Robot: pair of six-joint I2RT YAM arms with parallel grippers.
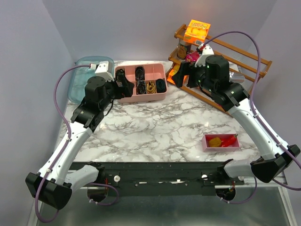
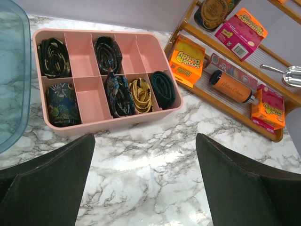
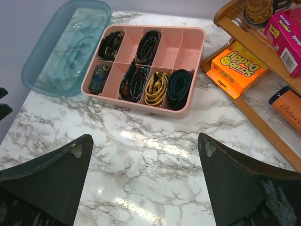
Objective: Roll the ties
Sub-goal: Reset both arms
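**A:** At the far side of the marble point(image 1: 155, 136), the pink tray point(image 2: 108, 123) is my whole picture. Six ties point(image 3: 148, 46) sit in it as coils, one to a pocket.

**B:** Which pockets?

**A:** Front row, from the left: the blue floral coil point(image 2: 62, 103), a gap, the dark patterned coil point(image 2: 118, 94), the mustard coil point(image 2: 141, 95), and the dark teal coil point(image 2: 163, 88) at the right end. Back row: two dark coils point(image 2: 52, 57), in the first and third pockets.

**B:** And your tools?

**A:** On the left gripper point(image 2: 146, 139) I've got the fingers spread wide with nothing between them. The right gripper point(image 3: 145, 137) is the same. Both hang over bare table, short of the tray.

**B:** Anything left to roll?

**A:** I can't find a flat tie in any view. Four pockets hold no coil, so more may be coming, but my read is that every tie in sight is rolled and stowed. The blue lid point(image 3: 61, 52) lies just left of the tray, so closing up may be all that's left, if that counts.
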